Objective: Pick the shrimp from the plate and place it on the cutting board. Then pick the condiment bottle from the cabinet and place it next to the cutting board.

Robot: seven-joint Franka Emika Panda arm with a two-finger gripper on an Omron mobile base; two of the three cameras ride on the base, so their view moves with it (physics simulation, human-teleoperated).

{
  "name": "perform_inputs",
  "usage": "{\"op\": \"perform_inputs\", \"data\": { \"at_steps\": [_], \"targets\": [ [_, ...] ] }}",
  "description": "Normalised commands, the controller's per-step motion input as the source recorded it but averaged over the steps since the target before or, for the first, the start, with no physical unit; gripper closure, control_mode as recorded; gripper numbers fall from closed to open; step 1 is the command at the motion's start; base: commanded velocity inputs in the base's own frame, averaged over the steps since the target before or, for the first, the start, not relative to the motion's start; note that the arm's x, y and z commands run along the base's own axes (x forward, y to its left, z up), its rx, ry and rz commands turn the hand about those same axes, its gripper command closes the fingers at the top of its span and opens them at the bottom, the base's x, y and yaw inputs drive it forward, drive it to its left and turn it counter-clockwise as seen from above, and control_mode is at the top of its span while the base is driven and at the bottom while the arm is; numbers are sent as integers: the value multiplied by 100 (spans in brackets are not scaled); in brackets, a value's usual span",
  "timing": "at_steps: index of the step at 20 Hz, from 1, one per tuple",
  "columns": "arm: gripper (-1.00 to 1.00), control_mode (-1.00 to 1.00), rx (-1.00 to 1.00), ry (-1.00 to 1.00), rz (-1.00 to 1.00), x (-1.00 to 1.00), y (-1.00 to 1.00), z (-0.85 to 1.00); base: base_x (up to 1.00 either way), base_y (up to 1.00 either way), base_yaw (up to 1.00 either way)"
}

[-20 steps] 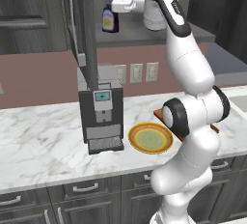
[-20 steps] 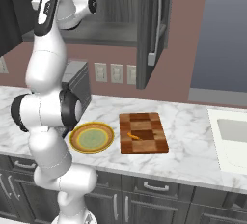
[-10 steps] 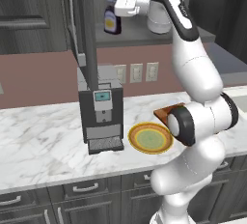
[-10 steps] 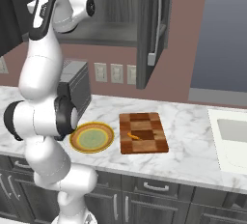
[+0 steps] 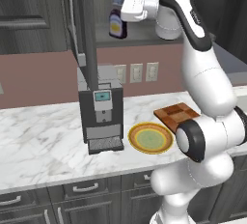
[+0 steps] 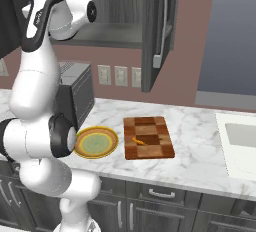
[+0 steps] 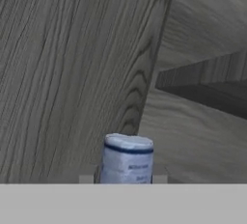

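Left base view: a white marbled worktop (image 5: 43,136) is seen over dark grey drawers (image 5: 87,189) with metal handles, backed by a dull red wall with pale outlets (image 5: 136,72).
Worktop items: a black coffee machine (image 5: 100,109) is stood left of the plate (image 5: 150,137); the cutting board (image 5: 176,115) is partly hidden behind the white arm.
Cabinet: the dark grey wood-grain cabinet (image 5: 144,6) is hung above, its door (image 5: 82,20) swung open and a flat grey shelf shown inside.
Condiment bottle: the condiment bottle (image 5: 117,24) is held upright in the gripper, lifted off the cabinet shelf; a dark brown body, pale cap and yellow-orange oval label are shown.
Gripper: the gripper (image 5: 126,13) is held level at the bottle's neck; the pale cap is seen between its finger tips (image 7: 159,178) in the hand view, and it is clamped.
Right base view: the shrimp (image 6: 138,140), a tiny orange curve, is laid on the checkered cutting board, just right of the plate; a sink (image 6: 242,143) is set further right.
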Motion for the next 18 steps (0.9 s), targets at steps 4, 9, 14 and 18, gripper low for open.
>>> {"op": "perform_inputs", "data": {
  "at_steps": [4,9,14,18],
  "targets": [
    [100,-100,0,0,0,-46,-11,0,0,0,0],
    [100,-100,0,2,0,-49,-9,0,0,0,0],
    [100,-100,0,4,0,-52,-6,0,0,0,0],
    [100,-100,0,6,0,-56,-8,0,0,0,0]
  ]
}}
